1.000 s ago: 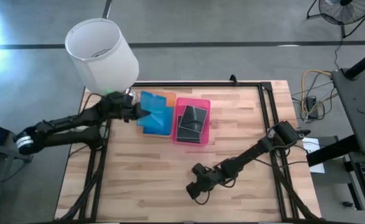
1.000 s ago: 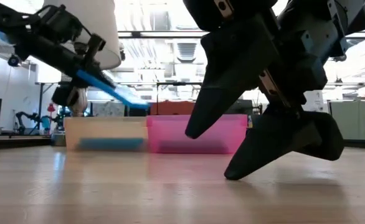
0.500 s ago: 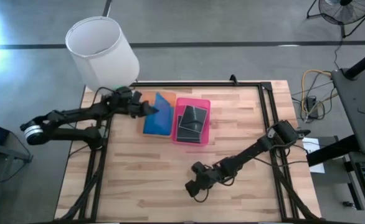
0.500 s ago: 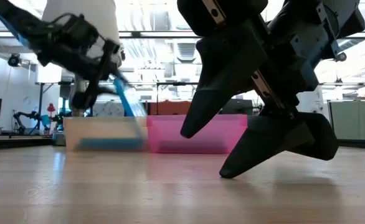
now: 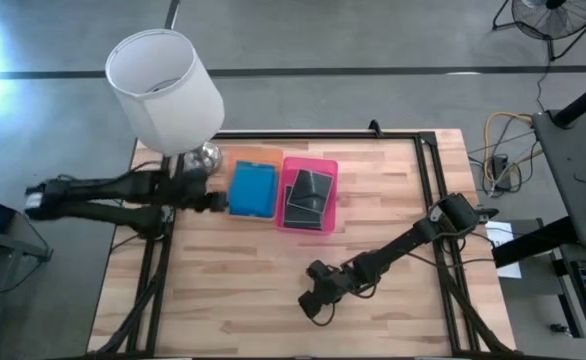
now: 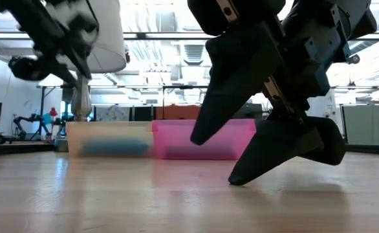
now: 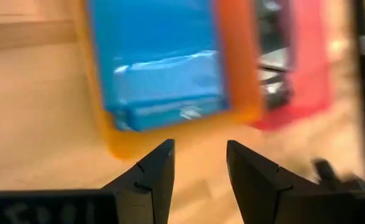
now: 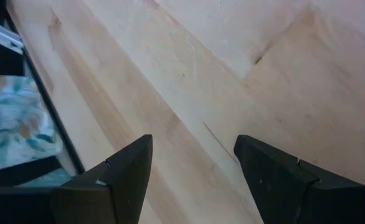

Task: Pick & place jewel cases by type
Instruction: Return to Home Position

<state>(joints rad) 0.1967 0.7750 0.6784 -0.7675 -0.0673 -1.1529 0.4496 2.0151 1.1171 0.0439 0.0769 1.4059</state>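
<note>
Left gripper (image 7: 199, 146), spread and empty, just beside orange tray (image 5: 258, 153) of blue jewel cases (image 5: 253, 190); could clip lampshade (image 5: 163, 80) heading home. Right gripper (image 8: 193, 140) spread, waiting.

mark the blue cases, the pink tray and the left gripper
blue cases (image 5: 253, 190): high view, middle of the top case
pink tray (image 6: 170, 137): low view, its wall facing the camera
left gripper (image 7: 199, 146): left wrist view, midway between its open jaws

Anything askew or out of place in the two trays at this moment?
The dark grey square cases in the pink translucent tray lie skewed, one tilted over the others. The bright blue cases in the orange translucent tray lie flat. No case lies outside a tray.
</note>
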